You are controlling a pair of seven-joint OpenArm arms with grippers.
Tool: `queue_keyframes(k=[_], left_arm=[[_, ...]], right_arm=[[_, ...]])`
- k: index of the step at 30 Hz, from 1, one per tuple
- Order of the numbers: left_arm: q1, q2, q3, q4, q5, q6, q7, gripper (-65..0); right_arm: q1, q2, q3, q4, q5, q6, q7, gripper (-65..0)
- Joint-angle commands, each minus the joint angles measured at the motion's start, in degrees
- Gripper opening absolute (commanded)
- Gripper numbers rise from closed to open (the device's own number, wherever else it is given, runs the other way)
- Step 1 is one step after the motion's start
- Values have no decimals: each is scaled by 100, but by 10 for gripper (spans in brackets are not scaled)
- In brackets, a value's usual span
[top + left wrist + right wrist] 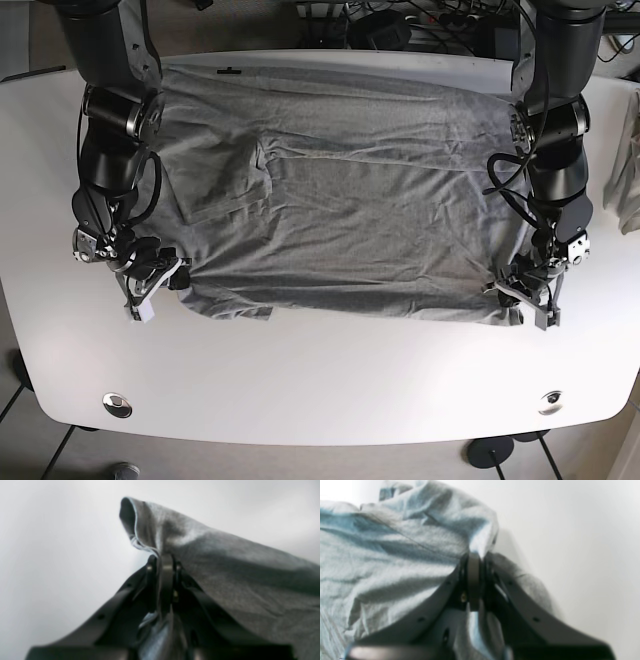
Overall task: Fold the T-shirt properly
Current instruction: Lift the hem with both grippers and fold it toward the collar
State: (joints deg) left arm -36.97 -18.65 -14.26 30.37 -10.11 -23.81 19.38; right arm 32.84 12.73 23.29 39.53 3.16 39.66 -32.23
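Observation:
A grey T-shirt (pixel 350 210) lies spread across the white table (pixel 320 380), with a sleeve folded in at the left. My left gripper (pixel 517 297) is shut on the shirt's near right corner; in the left wrist view the gripper (pixel 165 560) pinches the grey cloth (pixel 237 575), which drapes off to the right. My right gripper (pixel 168 280) is shut on the shirt's near left corner; in the right wrist view the gripper (pixel 473 557) clamps a fold of the cloth (pixel 395 555), which bunches to the left.
A white slotted basket stands at the table's right edge. Two round fittings (pixel 117 403) (pixel 549 402) sit near the table's front corners. Cables and gear lie behind the far edge (pixel 400 30). Both arms' bodies stand over the shirt's far corners.

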Motion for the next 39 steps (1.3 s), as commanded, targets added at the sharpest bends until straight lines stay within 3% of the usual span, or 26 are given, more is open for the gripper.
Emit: queue_keyframes(k=[1,7,12,14,18,24,31,34,36,39], left_arm=[[106,112,-275,1099,-66,-23,212,-650],[1038,402,-609,3508,-57,-23,1161,-650],[1864,402,-618,4633,-66,-32,1267,-650],[2321,402,-706,5099,-347,-32,1267,-650],[3086,393,-1022,5548,-1121,-32,1267,-650],[4185,393,-1347,6066,-1411,-32,1267,-650],[4853,375,-1717,6075,-1358,-41,1267,-650],[4985,375,-1717,6049,-1350,-41,1267,-650],[5055,367,-1717,6040,-1350,-32,1267,-628],[5055,367,-1725,6049,-1350,-5,1407,-442]], right_arm=[[167,67,14,685,137,34,18,-631],[-255,50,14,2249,146,34,-817,-631],[-950,-91,23,3630,146,34,-1441,-631],[-1425,-108,23,4227,137,34,-1898,-631],[-2357,-583,603,5344,137,34,-2171,-631],[-3332,-970,999,6583,146,34,-2593,-631],[-4132,-1040,1122,6909,207,34,-2619,-626],[-4581,-996,1130,6909,963,34,-2619,-623],[-4757,-996,1130,6918,1245,34,-2619,-575],[-4968,-996,1245,7128,1658,34,-2619,-385]])
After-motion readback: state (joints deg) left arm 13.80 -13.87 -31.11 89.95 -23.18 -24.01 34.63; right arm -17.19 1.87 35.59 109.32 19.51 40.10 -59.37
